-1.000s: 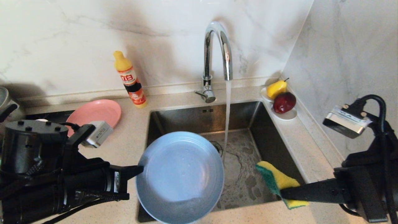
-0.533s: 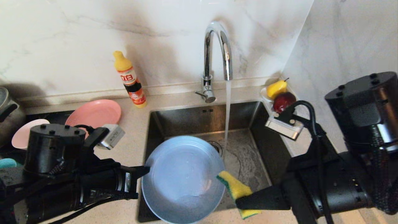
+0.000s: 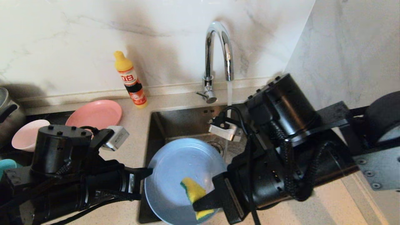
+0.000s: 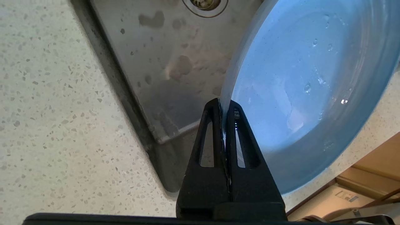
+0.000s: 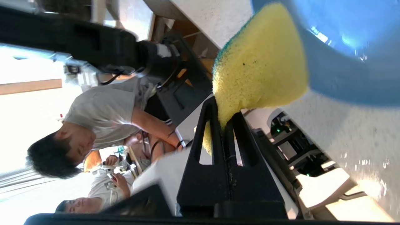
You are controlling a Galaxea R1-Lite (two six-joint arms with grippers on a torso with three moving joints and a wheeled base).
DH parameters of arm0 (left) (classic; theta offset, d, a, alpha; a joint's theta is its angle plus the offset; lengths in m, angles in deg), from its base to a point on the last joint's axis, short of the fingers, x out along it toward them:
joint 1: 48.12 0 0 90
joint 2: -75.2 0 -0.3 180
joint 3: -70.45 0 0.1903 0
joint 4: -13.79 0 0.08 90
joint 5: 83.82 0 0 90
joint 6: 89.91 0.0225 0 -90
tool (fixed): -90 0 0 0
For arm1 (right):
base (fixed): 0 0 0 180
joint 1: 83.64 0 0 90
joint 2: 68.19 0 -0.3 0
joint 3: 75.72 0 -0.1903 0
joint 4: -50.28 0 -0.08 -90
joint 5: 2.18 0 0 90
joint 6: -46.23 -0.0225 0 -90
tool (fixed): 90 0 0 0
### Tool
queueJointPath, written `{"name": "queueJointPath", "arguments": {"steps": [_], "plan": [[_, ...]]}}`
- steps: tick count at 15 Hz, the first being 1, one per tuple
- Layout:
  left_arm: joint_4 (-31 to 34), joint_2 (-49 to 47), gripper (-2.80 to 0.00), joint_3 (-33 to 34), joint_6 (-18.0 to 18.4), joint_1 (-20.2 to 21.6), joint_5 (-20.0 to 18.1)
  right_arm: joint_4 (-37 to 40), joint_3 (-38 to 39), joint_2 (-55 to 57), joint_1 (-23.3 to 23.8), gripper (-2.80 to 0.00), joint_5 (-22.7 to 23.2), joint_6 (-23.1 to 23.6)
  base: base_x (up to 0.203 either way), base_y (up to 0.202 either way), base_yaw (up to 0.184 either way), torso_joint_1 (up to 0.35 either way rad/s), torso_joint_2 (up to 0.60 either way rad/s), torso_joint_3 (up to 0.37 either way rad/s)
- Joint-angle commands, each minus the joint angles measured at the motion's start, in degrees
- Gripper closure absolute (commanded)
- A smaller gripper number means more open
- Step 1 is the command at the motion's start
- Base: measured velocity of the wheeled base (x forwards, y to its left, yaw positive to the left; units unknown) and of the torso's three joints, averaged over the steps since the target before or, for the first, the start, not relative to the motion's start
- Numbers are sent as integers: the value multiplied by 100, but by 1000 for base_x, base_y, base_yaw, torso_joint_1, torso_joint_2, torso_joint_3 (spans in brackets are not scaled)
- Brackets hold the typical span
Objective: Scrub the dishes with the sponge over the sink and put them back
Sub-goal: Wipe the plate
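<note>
My left gripper (image 3: 149,171) is shut on the left rim of the light blue plate (image 3: 173,172), holding it tilted over the front of the sink (image 3: 184,122). In the left wrist view the fingertips (image 4: 223,104) pinch the thin rim of the wet plate (image 4: 300,87). My right gripper (image 3: 200,204) is shut on the yellow sponge (image 3: 193,190) with its green layer, and the sponge is above the plate's inner face. The right wrist view shows the sponge (image 5: 259,68) squeezed between the jaws (image 5: 223,115) beside the plate (image 5: 343,47). The salmon-pink plate (image 3: 95,114), pale pink bowl (image 3: 26,134) and teal bowl (image 3: 6,164) sit on the left counter.
Water runs from the chrome tap (image 3: 218,47) into the basin behind my right arm. A yellow-capped soap bottle (image 3: 131,81) stands by the back wall. A steel pot (image 3: 6,109) is at the far left edge. The right wall stands close behind my right arm.
My right arm swung left across the sink, carrying the sponge from the right side to above the blue plate's face. The left gripper and plate shifted slightly right.
</note>
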Motion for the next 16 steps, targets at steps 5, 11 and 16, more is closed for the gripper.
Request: {"name": "queueJointPath", "arguments": {"steps": [5, 11, 16], "plan": [[-178, -19, 0, 36, -27, -3, -3, 92, -782, 1201, -182, 0, -478, -28, 0, 0, 0, 0, 0, 0], [-178, -27, 0, 73, -33, -3, -12, 521, -1388, 1570, -184, 0, -495, -41, 0, 0, 0, 0, 0, 0], [-178, 26, 0, 90, -41, -3, -16, 733, -1805, 1909, -184, 0, -513, -57, 0, 0, 0, 0, 0, 0]]}}
